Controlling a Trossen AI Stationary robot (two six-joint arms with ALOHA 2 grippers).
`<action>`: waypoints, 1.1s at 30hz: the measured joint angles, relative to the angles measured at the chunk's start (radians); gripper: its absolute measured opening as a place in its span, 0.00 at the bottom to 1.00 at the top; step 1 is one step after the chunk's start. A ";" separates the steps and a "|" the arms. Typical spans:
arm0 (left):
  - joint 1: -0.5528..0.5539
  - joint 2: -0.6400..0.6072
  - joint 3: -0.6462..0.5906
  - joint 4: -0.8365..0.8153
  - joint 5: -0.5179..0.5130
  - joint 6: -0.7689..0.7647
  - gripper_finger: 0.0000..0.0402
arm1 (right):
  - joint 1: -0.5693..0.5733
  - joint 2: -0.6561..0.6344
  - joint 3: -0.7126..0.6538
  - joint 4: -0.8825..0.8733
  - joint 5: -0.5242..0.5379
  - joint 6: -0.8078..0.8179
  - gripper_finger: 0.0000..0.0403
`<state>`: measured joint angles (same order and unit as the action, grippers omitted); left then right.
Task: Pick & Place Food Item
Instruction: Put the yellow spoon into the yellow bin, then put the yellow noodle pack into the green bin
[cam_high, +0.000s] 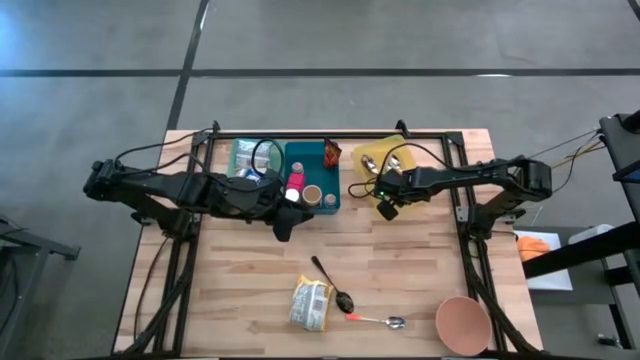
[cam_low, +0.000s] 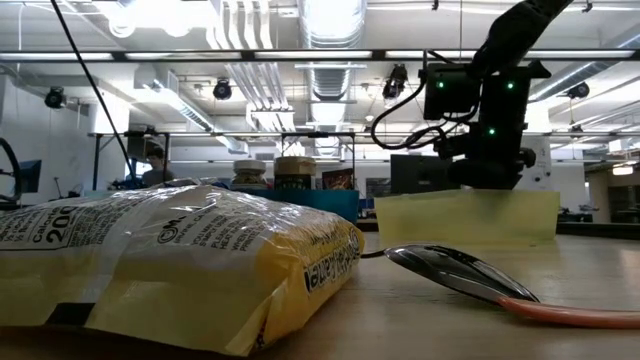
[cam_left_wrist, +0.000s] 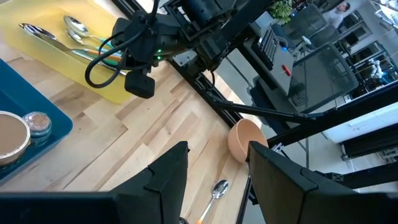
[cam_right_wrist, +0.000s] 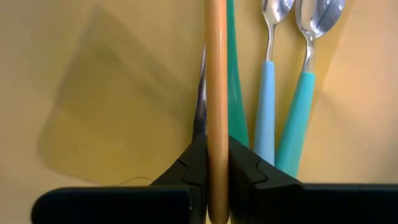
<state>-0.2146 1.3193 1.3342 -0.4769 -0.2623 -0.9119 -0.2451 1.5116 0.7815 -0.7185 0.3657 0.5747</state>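
The food item, a yellow printed packet (cam_high: 311, 303) (cam_low: 180, 260), lies flat on the wooden table near its front edge. No gripper touches it. My right gripper (cam_high: 388, 207) (cam_right_wrist: 216, 149) hangs over the near edge of the yellow tray (cam_high: 372, 152) (cam_right_wrist: 112, 74) at the back. It points steeply down and is shut on an orange-handled utensil (cam_right_wrist: 216, 74). My left gripper (cam_high: 284, 222) (cam_left_wrist: 217, 168) is raised above the table in front of the blue tray (cam_high: 300, 155). It is open, with nothing between its fingers. My right gripper pinches the utensil's thin orange handle (cam_right_wrist: 216, 124) between its two fingers. The handle runs straight out ahead of the fingers, over the yellow tray's floor. The utensil's head lies outside the frame, and I cannot tell whether it rests on the tray.
Teal- and blue-handled spoons (cam_right_wrist: 292, 93) lie in the yellow tray. Jars stand in the blue tray, and a green tray (cam_high: 243, 158) lies left of it. A black spoon (cam_high: 333, 285), an orange-handled spoon (cam_high: 378, 320) and a pink bowl (cam_high: 463, 323) lie near the packet.
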 joint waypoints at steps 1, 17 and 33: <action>0.000 0.000 0.000 0.000 0.000 0.000 0.44 | 0.000 0.000 0.000 0.000 -0.001 -0.004 0.06; 0.000 0.000 0.000 0.000 0.000 -0.004 0.44 | 0.000 0.000 0.001 0.005 -0.060 -0.071 0.16; -0.001 0.000 0.000 0.000 0.000 -0.004 0.44 | -0.005 0.001 0.001 0.045 -0.131 -0.108 0.53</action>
<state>-0.2153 1.3193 1.3342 -0.4768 -0.2623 -0.9161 -0.2497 1.5124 0.7826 -0.6735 0.2344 0.4667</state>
